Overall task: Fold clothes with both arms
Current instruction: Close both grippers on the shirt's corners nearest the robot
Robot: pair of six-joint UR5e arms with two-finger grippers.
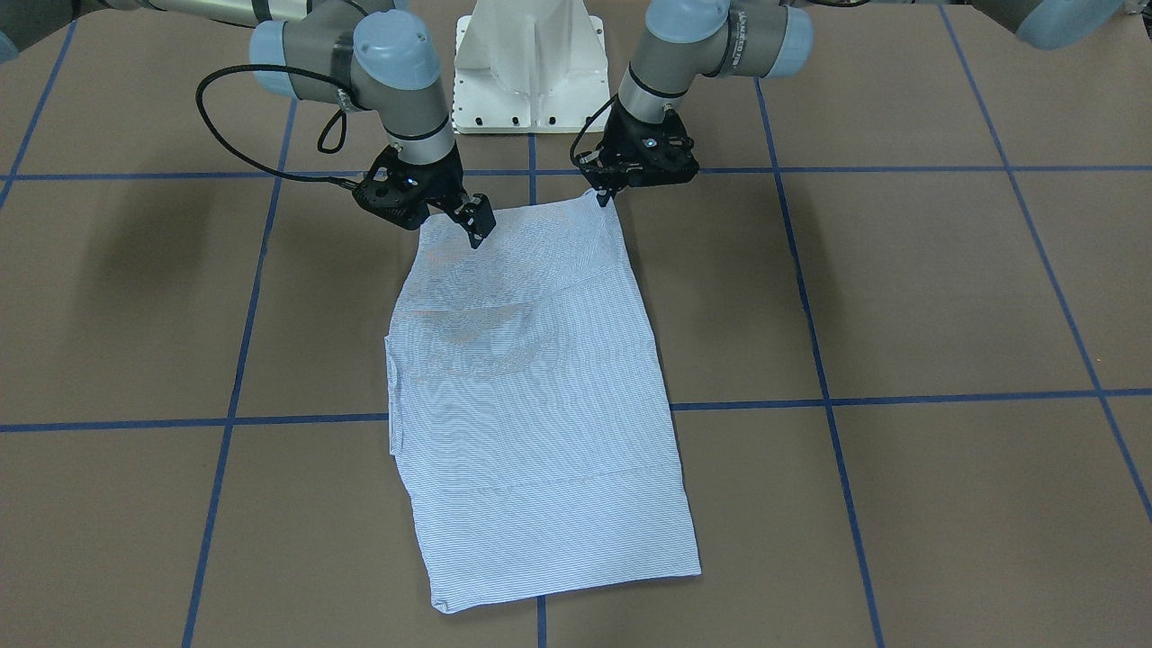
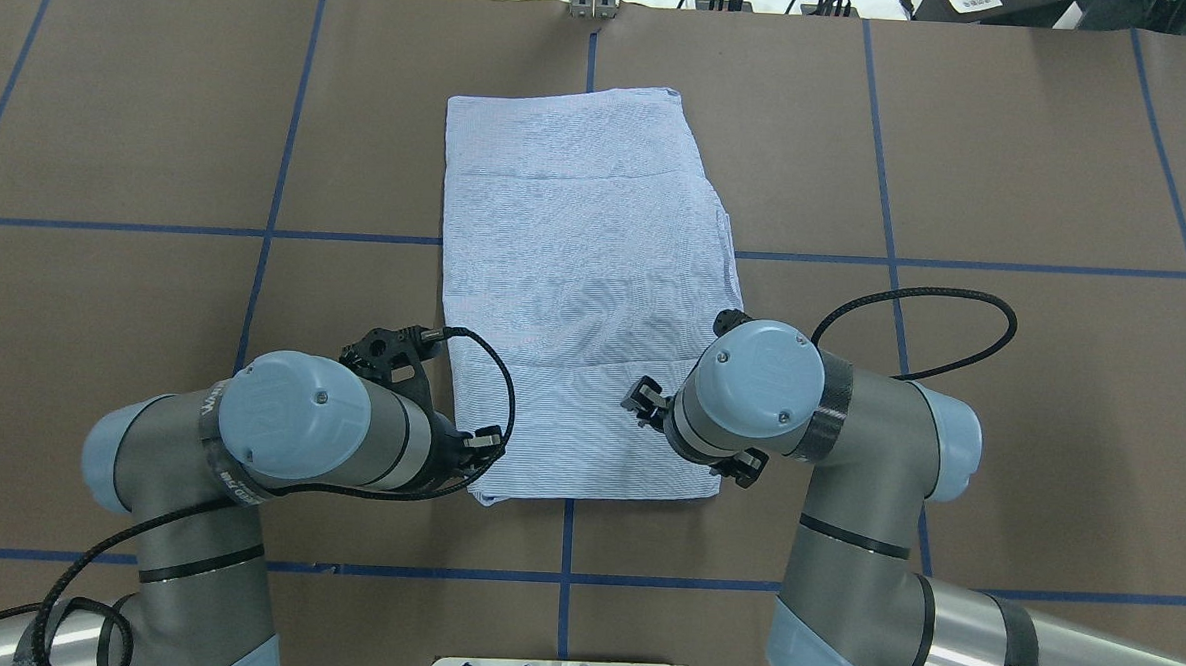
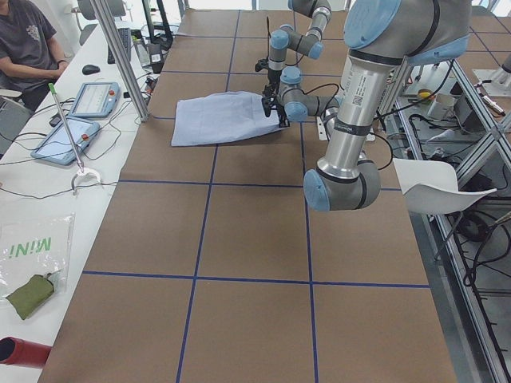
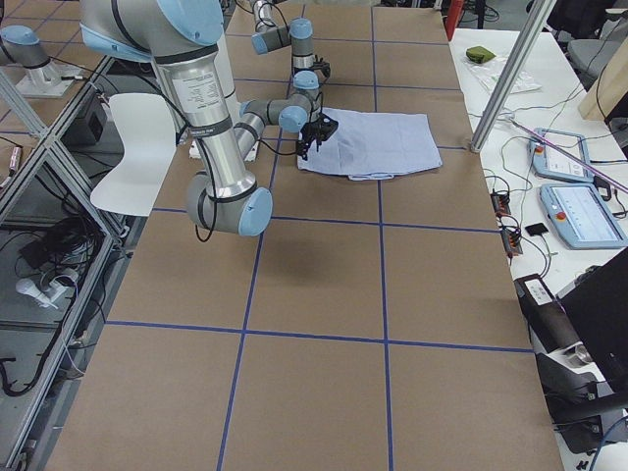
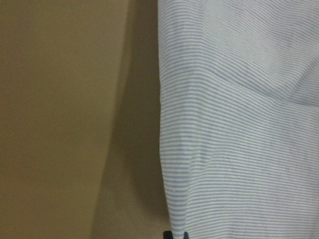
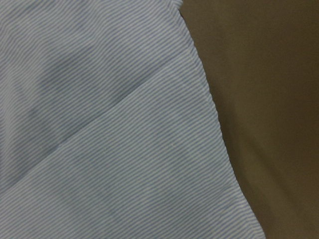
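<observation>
Left tool (image 1: 604, 196): narrow, apparently nipped on one near corner of the shirt (image 1: 540, 405), that corner drawn up into a small peak. Right tool (image 1: 478, 227): down over the cloth a little inside the other near corner, tip touching or just above the fabric. Wide open, though partly hidden under the wrist from above, and absent from its own camera.

Outward from there: shirt folded into a long rectangle, flat on the tabletop (image 1: 900, 297) near the middle, running lengthwise away from the robot base. Far edge well apart from both tools.

Probably the start of the crosswise fold: securing the near edge at both corners.

Next, most likely:
- Get a firm pinch on the right side, closer to its corner if needed.
- Lift both corners evenly.
- Carry the near edge forward over the body of the cloth.
- Lay it level with the far edge.

Worth guarding against: uneven height or a one-sided grip, hence a skewed crease.
</observation>
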